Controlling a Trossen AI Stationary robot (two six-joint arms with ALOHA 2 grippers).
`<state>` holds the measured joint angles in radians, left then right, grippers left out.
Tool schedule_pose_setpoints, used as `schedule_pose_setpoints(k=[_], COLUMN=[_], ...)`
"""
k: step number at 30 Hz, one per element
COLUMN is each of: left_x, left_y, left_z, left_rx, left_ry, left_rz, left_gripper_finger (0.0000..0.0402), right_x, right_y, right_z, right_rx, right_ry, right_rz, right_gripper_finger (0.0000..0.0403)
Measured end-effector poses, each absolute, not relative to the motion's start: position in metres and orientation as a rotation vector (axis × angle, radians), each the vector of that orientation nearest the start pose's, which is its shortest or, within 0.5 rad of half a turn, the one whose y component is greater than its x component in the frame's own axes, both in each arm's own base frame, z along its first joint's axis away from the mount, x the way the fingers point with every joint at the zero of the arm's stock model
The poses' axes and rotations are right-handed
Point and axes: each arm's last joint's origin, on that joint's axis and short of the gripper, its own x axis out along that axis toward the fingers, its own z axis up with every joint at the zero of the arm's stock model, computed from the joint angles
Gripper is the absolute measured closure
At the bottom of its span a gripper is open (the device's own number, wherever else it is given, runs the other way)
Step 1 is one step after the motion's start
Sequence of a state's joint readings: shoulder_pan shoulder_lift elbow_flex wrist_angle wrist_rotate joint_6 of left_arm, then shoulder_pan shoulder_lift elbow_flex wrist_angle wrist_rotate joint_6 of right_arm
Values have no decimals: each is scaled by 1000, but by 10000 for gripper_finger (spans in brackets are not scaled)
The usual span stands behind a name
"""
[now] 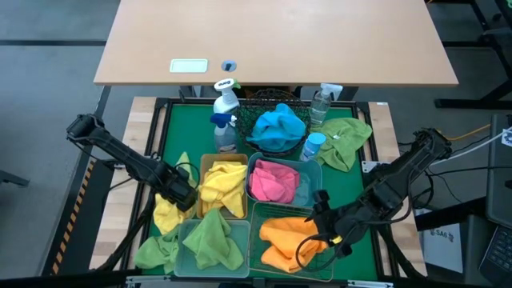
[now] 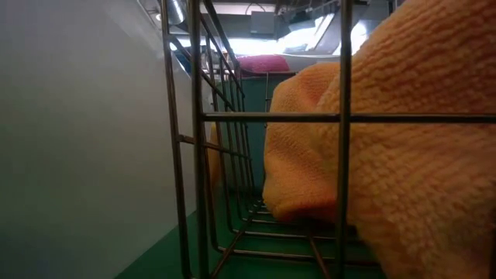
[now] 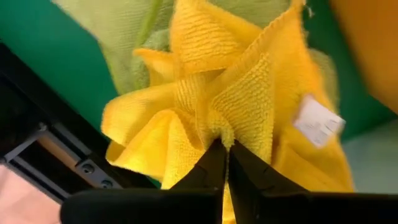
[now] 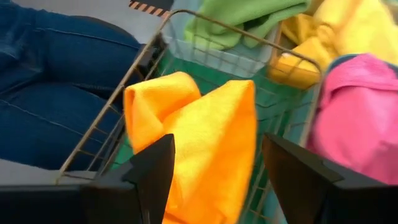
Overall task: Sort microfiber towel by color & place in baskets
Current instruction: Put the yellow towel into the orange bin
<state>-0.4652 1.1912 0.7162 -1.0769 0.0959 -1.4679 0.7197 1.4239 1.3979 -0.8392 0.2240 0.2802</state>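
Observation:
My left gripper (image 1: 181, 194) is shut on a yellow towel (image 1: 166, 214) at the near left of the green mat, beside the amber bin (image 1: 224, 189), which holds more yellow towels. My right gripper (image 1: 324, 226) is open high above the orange towels (image 1: 290, 240) in the green wire basket (image 1: 320, 260). In the right wrist view its fingers (image 4: 155, 163) stand on either side of an orange towel (image 4: 205, 134). A pink towel lies in the teal bin (image 1: 276, 182), green towels in the pale-green bin (image 1: 212, 242), and a blue towel in the black mesh basket (image 1: 278, 126). My left gripper (image 3: 226, 146) pinches a gathered bunch of the yellow towel (image 3: 219, 127) between its two fingertips, several layers together. Pleats fan out from the pinch. The rest of the towel (image 3: 186, 74) spreads out beyond the fingers, over a green towel.
One loose green towel (image 1: 348, 141) lies on the mat at the far right and another (image 1: 154, 253) at the near left corner. Spray bottles (image 1: 226, 102) (image 1: 320, 104) (image 1: 312, 146) stand around the mesh basket. A person's jeans (image 4: 56, 81) show beyond the wire basket.

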Motion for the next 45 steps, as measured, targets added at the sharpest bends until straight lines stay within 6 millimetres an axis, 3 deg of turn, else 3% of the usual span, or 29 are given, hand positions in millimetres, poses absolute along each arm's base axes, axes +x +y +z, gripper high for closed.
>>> schedule_pose_setpoints(k=[7, 14, 22, 30, 37, 45], left_x=[157, 160, 166, 173, 188, 200], left_y=[-82, -81, -77, -71, -64, -48], left_z=[230, 291, 361, 417, 450, 461], left_rx=[-802, -773, -808, -756, -666, -509], left_ry=[1490, 1423, 1091, 696, 431, 325], left_rz=[664, 641, 572, 478, 359, 359], left_gripper_finger=[399, 401, 401, 401, 401, 401], right_x=[216, 202, 184, 166, 155, 150], right_y=[176, 161, 143, 123, 111, 108], right_z=[359, 371, 383, 393, 403, 406], right_rx=[-210, -248, -283, -348, -333, -321], right_ry=[846, 833, 811, 767, 715, 700], right_rz=[238, 167, 98, -27, -58, -58], right_gripper_finger=[162, 162, 162, 162, 162, 162])
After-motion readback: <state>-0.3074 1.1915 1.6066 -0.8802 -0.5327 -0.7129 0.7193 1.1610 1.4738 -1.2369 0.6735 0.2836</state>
